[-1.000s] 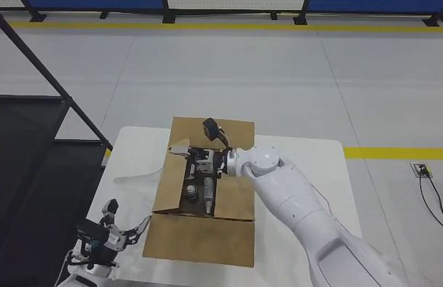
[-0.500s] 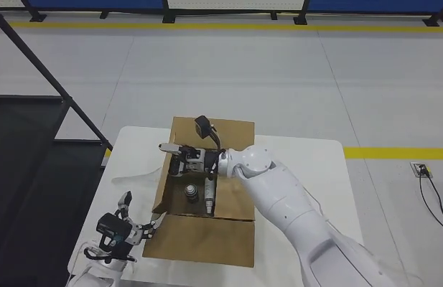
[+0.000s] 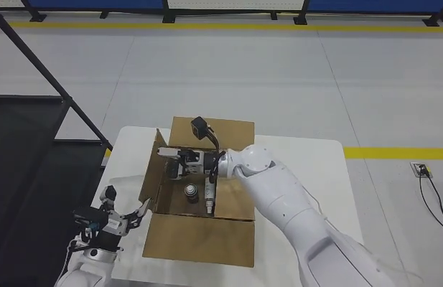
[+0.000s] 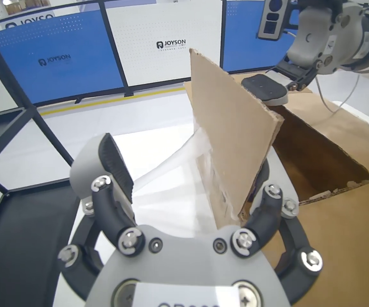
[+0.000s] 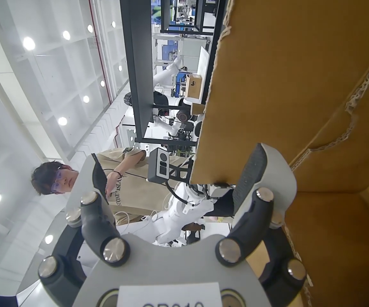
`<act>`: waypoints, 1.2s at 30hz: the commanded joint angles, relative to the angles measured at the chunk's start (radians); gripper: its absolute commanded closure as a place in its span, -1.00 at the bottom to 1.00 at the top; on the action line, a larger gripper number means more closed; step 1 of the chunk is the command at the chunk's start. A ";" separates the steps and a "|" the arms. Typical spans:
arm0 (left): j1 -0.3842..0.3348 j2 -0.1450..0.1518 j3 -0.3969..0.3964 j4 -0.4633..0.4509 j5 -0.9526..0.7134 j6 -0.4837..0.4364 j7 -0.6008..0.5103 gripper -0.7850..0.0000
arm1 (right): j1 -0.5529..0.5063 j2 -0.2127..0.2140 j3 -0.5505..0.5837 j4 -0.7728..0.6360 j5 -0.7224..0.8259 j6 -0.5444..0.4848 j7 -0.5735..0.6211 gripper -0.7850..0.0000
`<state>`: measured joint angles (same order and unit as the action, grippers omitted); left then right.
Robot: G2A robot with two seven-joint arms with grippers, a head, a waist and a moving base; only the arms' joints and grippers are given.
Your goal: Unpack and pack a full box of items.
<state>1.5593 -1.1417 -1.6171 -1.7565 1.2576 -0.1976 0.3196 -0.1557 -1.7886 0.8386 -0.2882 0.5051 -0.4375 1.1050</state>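
Box sits open at centre frame. Your right gripper, fingers wide, straddles its left flap. Your left gripper, lower left, is wide open, gripping nothing.

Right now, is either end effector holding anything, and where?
Nothing is clamped: the left end effector and right end effector stand open around the box flap.

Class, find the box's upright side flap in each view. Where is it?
Top view: flap stands along the box's left side.
Left wrist view: flap rises past the left gripper.
Right wrist view: flap beside the right gripper.
Shared landmark: right gripper at the flap's edge.
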 commanded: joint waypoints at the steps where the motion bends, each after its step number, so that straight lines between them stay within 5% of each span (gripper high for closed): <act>1: 0.009 0.000 -0.022 0.014 -0.031 -0.009 0.003 -1.00 | 0.005 0.005 0.008 0.007 -0.004 -0.019 -0.005 -1.00; 25: -0.093 -0.003 -0.040 0.273 -0.072 -0.037 -0.063 -1.00 | -0.023 0.118 0.141 -0.054 -0.011 -0.118 0.051 -1.00; 31: -0.078 -0.001 -0.087 0.260 -0.106 -0.037 -0.032 -1.00 | -0.049 0.135 0.154 -0.104 -0.038 -0.107 0.049 -1.00; 36: -0.017 0.002 -0.160 0.151 -0.132 -0.038 0.014 -1.00 | -0.062 0.146 0.161 -0.140 -0.063 -0.095 0.045 -1.00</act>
<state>1.5258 -1.1398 -1.7597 -1.5749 1.1291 -0.2421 0.3265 -0.2158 -1.6446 0.9984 -0.4218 0.4466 -0.5358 1.1509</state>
